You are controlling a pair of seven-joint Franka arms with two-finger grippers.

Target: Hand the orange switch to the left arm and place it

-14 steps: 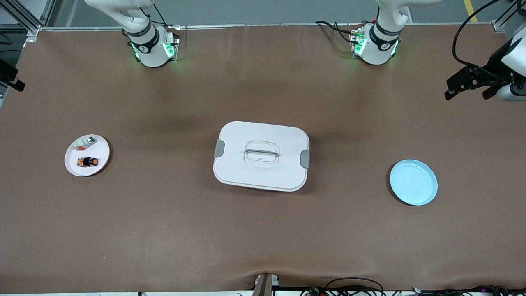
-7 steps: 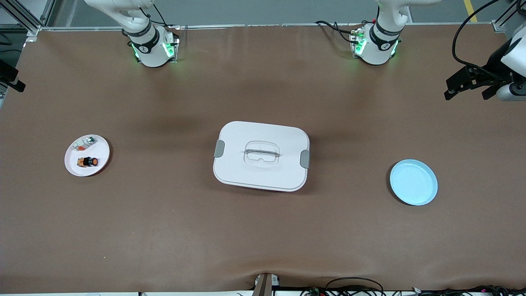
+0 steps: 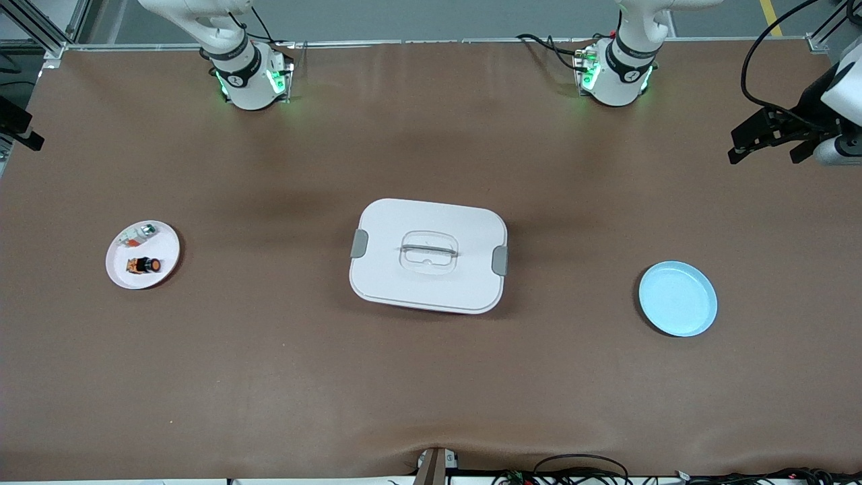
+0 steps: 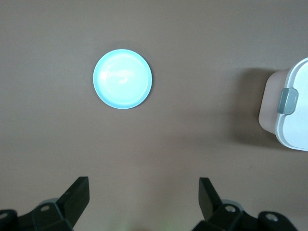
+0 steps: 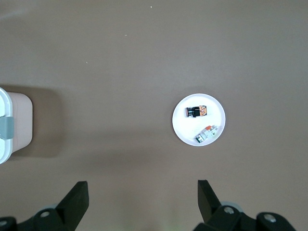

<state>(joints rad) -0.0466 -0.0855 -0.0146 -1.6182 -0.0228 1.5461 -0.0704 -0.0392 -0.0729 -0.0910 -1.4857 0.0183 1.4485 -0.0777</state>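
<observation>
The orange switch (image 3: pixel 145 265) lies on a small white plate (image 3: pixel 166 248) toward the right arm's end of the table; it also shows in the right wrist view (image 5: pixel 197 111). The white box (image 3: pixel 427 286) stands mid-table between the two plates. My right gripper (image 5: pixel 142 195) is open and empty, high up; in the front view only a part of it (image 3: pixel 22 130) shows, over the table's edge. My left gripper (image 3: pixel 765 157) is open and empty, high over the left arm's end of the table, and shows in its wrist view (image 4: pixel 143 192).
A whitish-green part (image 3: pixel 139 234) with a red bit shares the white plate (image 5: pixel 215 115). An empty light-blue plate (image 3: pixel 677 298) sits toward the left arm's end, also in the left wrist view (image 4: pixel 122 79). The box's corner shows in both wrist views (image 4: pixel 293 130) (image 5: pixel 12 110).
</observation>
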